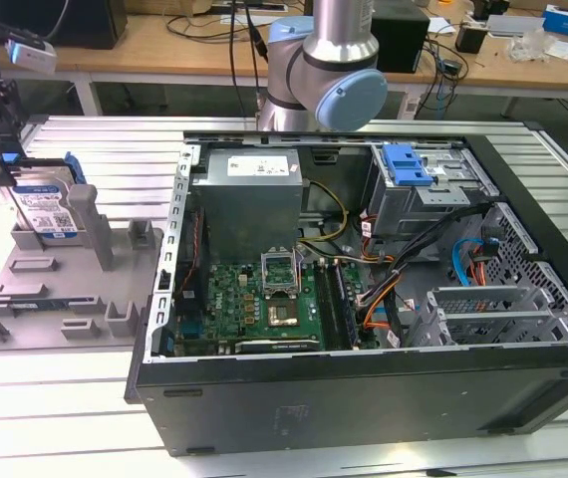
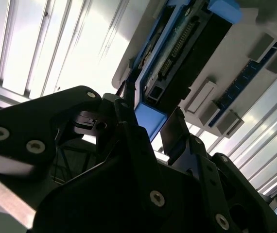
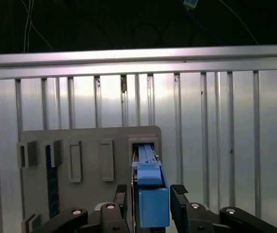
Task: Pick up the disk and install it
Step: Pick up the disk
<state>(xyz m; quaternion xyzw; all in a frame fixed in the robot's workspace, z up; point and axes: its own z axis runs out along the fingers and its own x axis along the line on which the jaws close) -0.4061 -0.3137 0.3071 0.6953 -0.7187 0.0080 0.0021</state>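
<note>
1. The disk point(image 1: 47, 211) stands on edge in a slot of the gray fixture point(image 1: 55, 289). The fixture rests on the surface point(image 1: 95, 149) beside the computer case point(image 1: 364, 398), on the exterior view's left.
2. The gripper point(image 3: 149, 190) is part open around the disk's two faces at its blue carrier end.
3. Judged step: pick-up, with the disk apparently seated and installation not begun. Freeing it calls for a straight pull along the slot.
4. Inside the case, cables point(image 1: 404, 269) crowd the space beside the drive cage point(image 1: 433, 194).
</note>
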